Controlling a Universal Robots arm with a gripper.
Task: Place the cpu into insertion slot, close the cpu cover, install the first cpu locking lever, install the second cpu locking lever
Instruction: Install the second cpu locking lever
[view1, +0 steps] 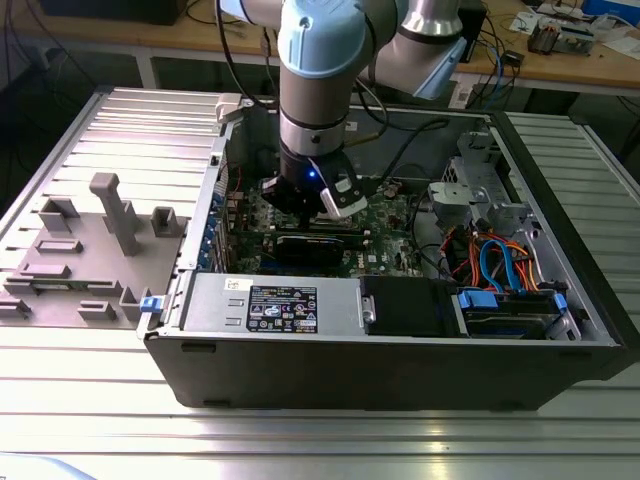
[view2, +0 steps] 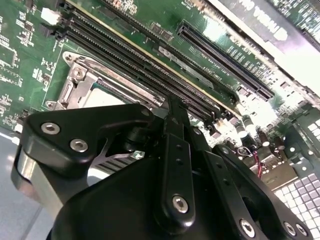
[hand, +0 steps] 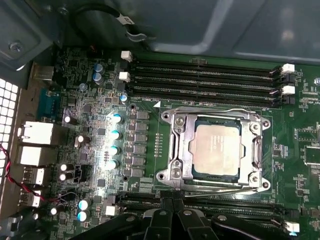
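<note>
Just beyond the tip of the end effector, the cpu lies flat in the insertion slot, its dull metal top showing through the cut-out of the cpu cover, which looks folded down over it. One thin locking lever runs along the socket's far edge from the end effector and another along the near edge. Both appear low, though whether either is hooked under its catch I cannot tell. In the exterior view the end effector hangs inside the open computer case, close above the green circuit board, nearest to the socket's near edge and the long memory slots beside it. It is closed and carries nothing.

The risks, as I judge them:
- **Unlatched lever:** it could spring back up and leave the cover loose.
- **Push off the lever's line:** the end effector could slide onto the memory slots or the small parts around the socket and scrape them.
- **Chip not fully seated:** pressing on the cover could harm the contacts beneath it.
</note>
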